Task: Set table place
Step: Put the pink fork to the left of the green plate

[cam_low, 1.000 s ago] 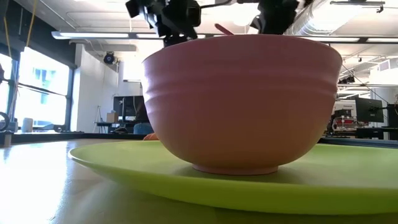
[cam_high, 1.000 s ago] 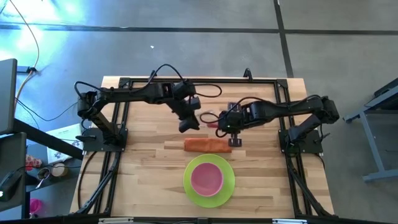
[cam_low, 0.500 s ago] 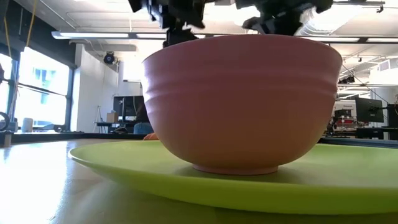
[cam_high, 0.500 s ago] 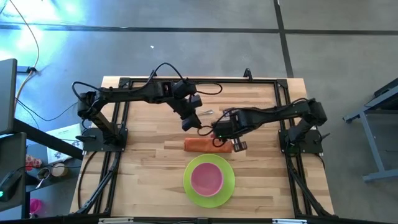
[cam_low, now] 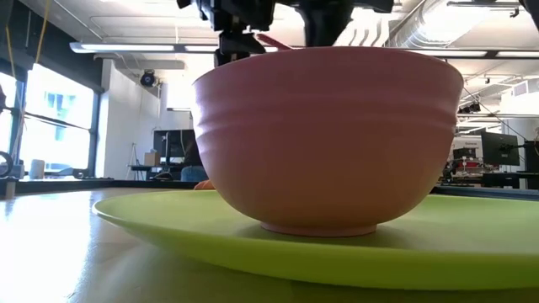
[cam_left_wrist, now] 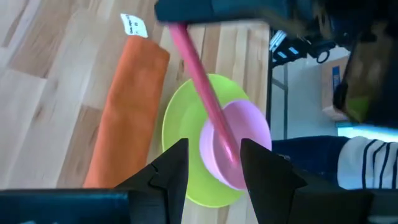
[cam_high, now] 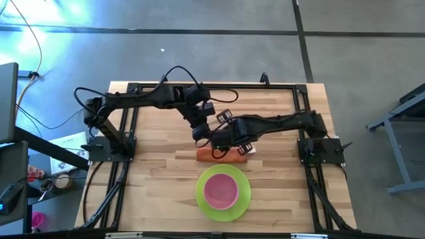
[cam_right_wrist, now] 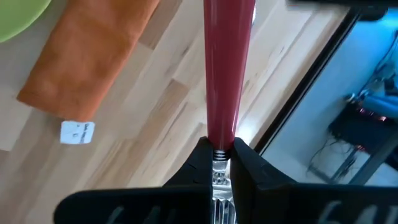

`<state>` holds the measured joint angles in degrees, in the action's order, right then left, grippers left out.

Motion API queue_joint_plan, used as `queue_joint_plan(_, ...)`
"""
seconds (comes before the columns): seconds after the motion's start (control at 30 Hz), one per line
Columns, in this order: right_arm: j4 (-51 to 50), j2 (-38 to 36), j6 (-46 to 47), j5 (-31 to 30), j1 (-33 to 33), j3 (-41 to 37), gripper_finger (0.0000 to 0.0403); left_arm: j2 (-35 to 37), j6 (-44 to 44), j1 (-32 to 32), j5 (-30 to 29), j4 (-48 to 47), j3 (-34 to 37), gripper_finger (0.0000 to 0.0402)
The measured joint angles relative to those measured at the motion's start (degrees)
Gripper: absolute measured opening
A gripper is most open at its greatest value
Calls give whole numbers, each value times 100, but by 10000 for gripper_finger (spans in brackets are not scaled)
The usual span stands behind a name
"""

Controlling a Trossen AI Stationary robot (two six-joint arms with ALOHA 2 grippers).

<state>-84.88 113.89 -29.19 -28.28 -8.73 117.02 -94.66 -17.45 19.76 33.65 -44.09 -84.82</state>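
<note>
The fork's red handle (cam_right_wrist: 227, 68) sticks out ahead of my right gripper (cam_right_wrist: 219, 163), which is shut on it above the table (cam_high: 153, 166), over the orange napkin's (cam_high: 222, 155) far edge. My left gripper (cam_left_wrist: 214, 163) is open and hangs just left of it. In the left wrist view, the left gripper's fingers stand on either side of the handle's free end (cam_left_wrist: 229, 155); I cannot tell if they touch it. The pink bowl (cam_high: 221, 190) sits in the lime-green plate (cam_high: 244, 196) at the near edge. The spoon is not in view. My right gripper pinches the fork between its two fingers at the metal neck (cam_right_wrist: 219, 157), just below where the red handle begins. The fork lies along the fingers, with its handle pointing ahead of them toward the table's left. It is lifted clear of the table. The tines show between the gripper's fingers.
The rolled orange napkin (cam_right_wrist: 87, 56) with its white tag (cam_right_wrist: 77, 132) lies on the wood between the grippers and the plate (cam_left_wrist: 180, 124). Black frame rails (cam_high: 126, 133) run along the table's sides. The bowl (cam_low: 328, 139) fills the low view.
My right gripper has carried the fork toward the table's left, from right of centre to beside my left gripper, above the napkin's far edge. The arm has stretched out leftward. My left gripper has stayed about where it was.
</note>
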Motion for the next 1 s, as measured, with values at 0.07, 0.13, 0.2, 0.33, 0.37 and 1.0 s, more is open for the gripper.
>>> queue_joint_plan(0.07,-6,157,-158,-1,0,132,1,-6,-28,7,18,91,2,136)
queue_joint_plan(0.13,12,253,-281,-56,-26,209,0,-6,-19,10,36,121,0,136)
queue_joint_plan(0.2,16,275,-280,-87,-35,226,0,-55,8,10,49,76,1,136)
queue_joint_plan(0.33,6,275,-253,-103,-34,220,0,-56,3,10,160,104,2,136)
queue_joint_plan(0.37,8,275,-221,-120,-45,220,0,-54,-28,10,168,120,2,136)
queue_joint_plan(1.0,-146,154,805,-724,-305,207,0,-54,90,-102,-149,112,14,136)
